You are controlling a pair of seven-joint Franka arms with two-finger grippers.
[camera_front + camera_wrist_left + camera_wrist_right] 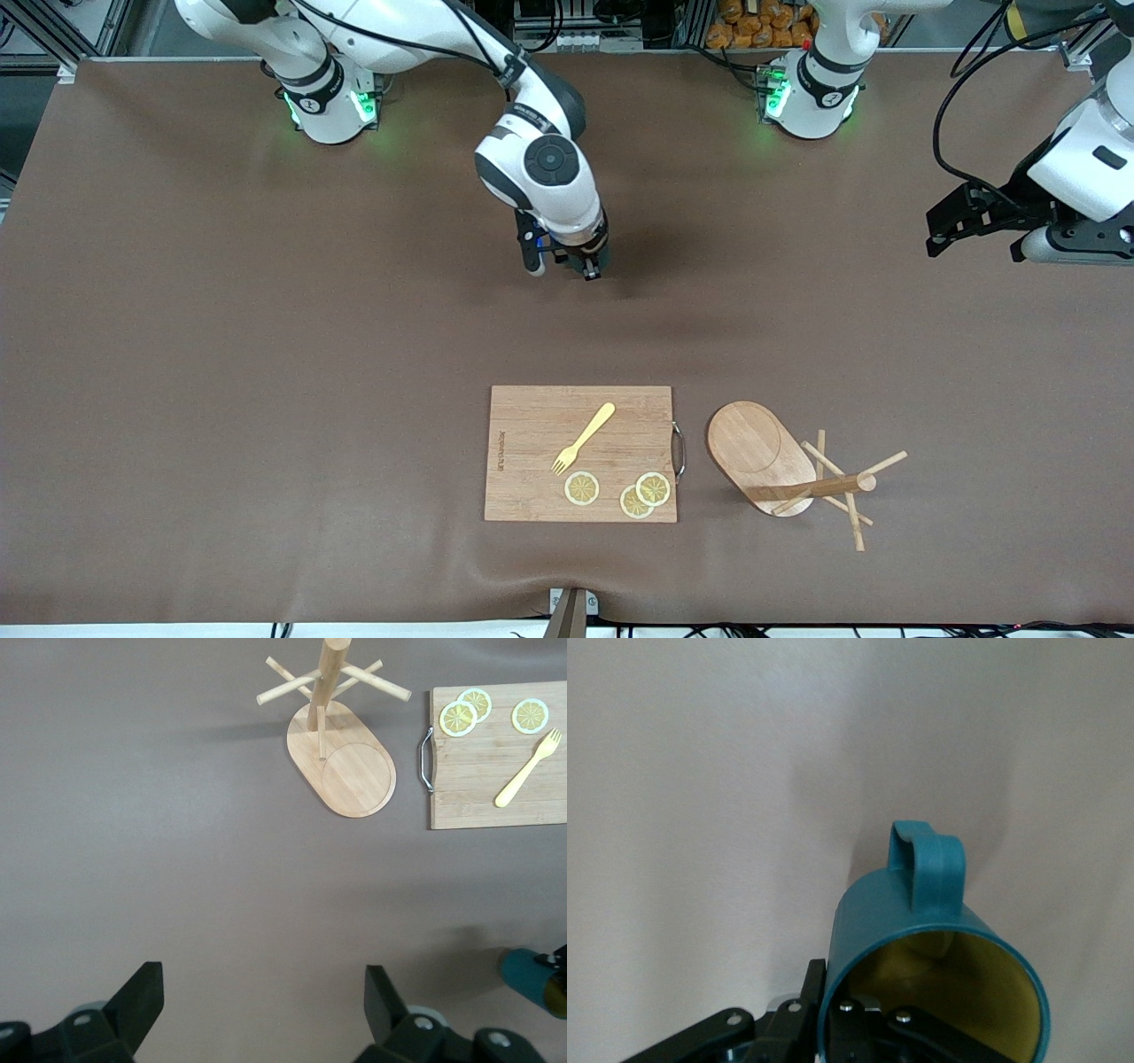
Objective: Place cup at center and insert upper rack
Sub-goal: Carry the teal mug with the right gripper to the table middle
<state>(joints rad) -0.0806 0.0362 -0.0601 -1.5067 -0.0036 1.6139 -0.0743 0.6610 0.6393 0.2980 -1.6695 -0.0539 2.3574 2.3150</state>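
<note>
My right gripper (567,266) is low over the middle of the table, shut on the dark teal cup (921,939). In the right wrist view its fingers (815,992) pinch the cup's wall at the rim, one inside and one outside, with the handle pointing away from them. The cup also shows in the left wrist view (532,979); my hand hides it in the front view. The wooden upper rack (760,456) stands upright near the front camera and also shows in the left wrist view (350,762). My left gripper (952,221) waits open and empty in the air at the left arm's end.
A rectangular wooden cutting board (532,425) lies beside the rack, toward the right arm's end. On it are a yellow fork (585,437) and three lemon slices (582,488). Its metal handle (679,450) faces the rack.
</note>
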